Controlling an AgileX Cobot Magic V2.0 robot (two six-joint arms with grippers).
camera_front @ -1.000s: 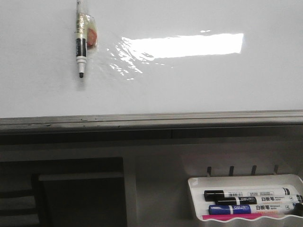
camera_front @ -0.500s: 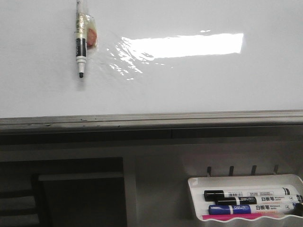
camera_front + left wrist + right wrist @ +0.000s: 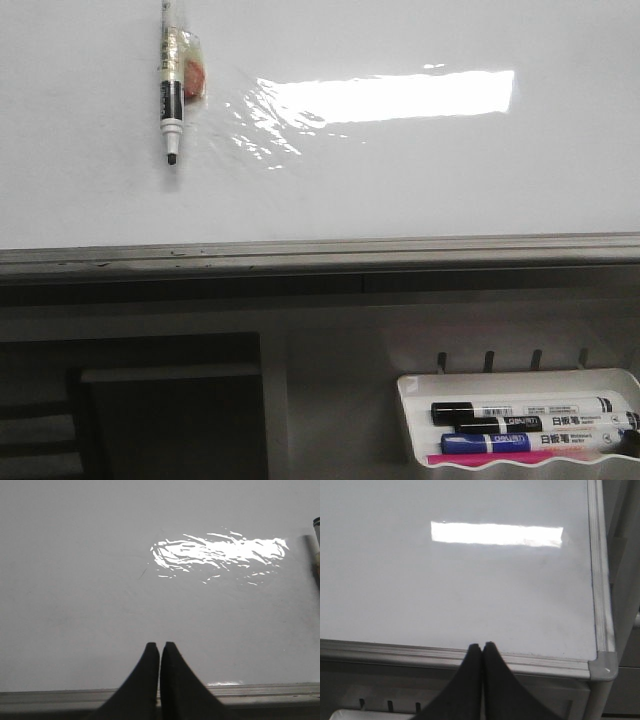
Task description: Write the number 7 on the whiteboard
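1. The whiteboard (image 3: pixel 400 170) lies bare of any drawn stroke; a marker (image 3: pixel 171 95) rests near its far left part.
2. The left gripper (image 3: pixel 159 647) is clenched, empty, over the board's grey rail.
3. The right gripper (image 3: pixel 482 647) is likewise pressed closed, empty.

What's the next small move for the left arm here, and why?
Probably open the left tool and reach toward the uncapped marker lying on the whiteboard. Both tools look shut and empty, the right tool sits at the board's near rail, and no 7 is drawn yet, so a pen must be picked up first.
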